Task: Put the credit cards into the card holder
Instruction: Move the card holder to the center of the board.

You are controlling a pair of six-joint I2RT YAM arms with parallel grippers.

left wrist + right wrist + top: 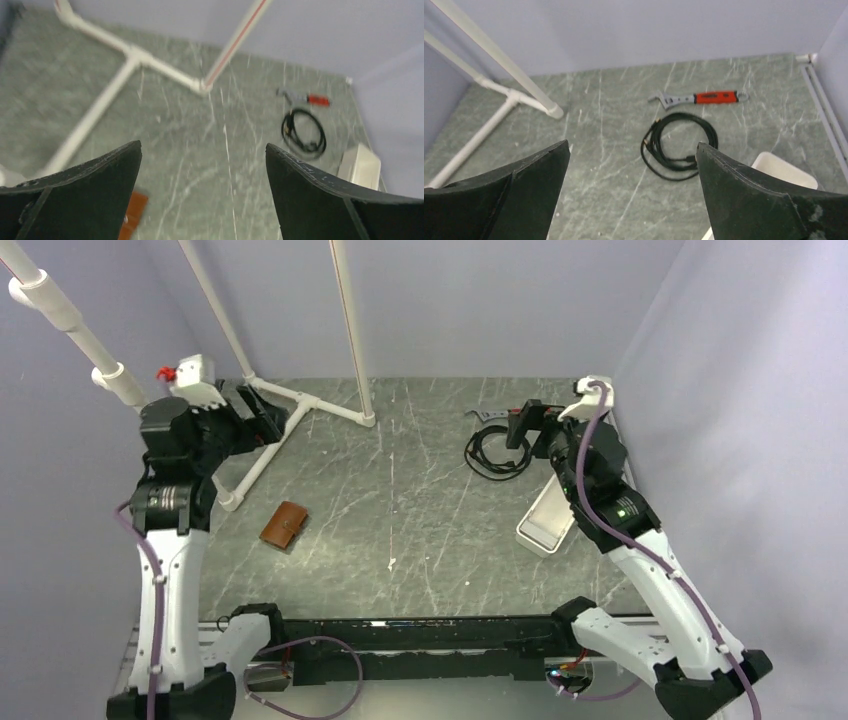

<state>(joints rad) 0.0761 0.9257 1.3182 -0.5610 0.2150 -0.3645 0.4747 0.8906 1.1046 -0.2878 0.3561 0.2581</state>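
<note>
The card holder [284, 525] is a small brown leather wallet lying closed on the marble table at the left; its edge shows in the left wrist view [133, 214] beside the left finger. No credit cards can be made out in any view. My left gripper [264, 416] is raised above the back left of the table, open and empty [202, 150]. My right gripper [519, 426] is raised at the back right, open and empty [633, 147]. Both are well apart from the wallet.
A white rectangular tray [547, 519] lies at the right, under the right arm. A coiled black cable [492, 453] and a red-handled wrench [699, 97] lie at the back right. A white PVC pipe frame [290, 410] stands at the back left.
</note>
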